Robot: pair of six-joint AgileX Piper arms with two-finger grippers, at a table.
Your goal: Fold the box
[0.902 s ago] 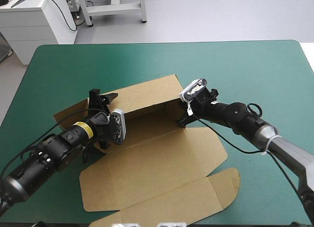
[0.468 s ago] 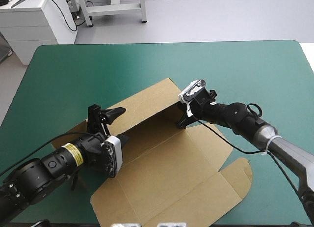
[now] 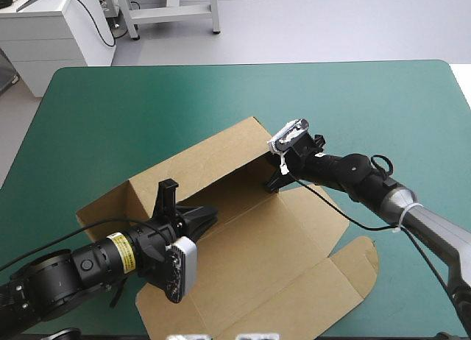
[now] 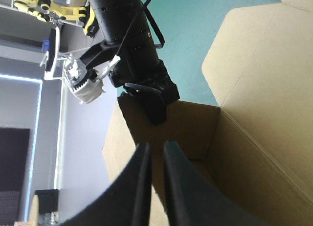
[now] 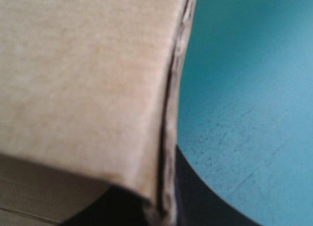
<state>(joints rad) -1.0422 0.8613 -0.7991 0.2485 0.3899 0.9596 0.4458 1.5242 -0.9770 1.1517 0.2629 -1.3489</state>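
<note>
well, table [image 3: 353, 97]: smooth teal-green cover.
box [image 3: 257, 244]: brown corrugated board mid-table, floor flat, far wall raised, rounded flaps nearer.
right gripper [image 3: 274, 184]: clamped on that wall's right-hand end.
left gripper [image 4: 154, 148]: black tips all but closed, thin slit between, above the box's floor.

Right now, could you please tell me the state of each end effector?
Left end effector: closed, holding nothing that shows.
Right end effector: closed on the box, at its raised back wall.
</note>
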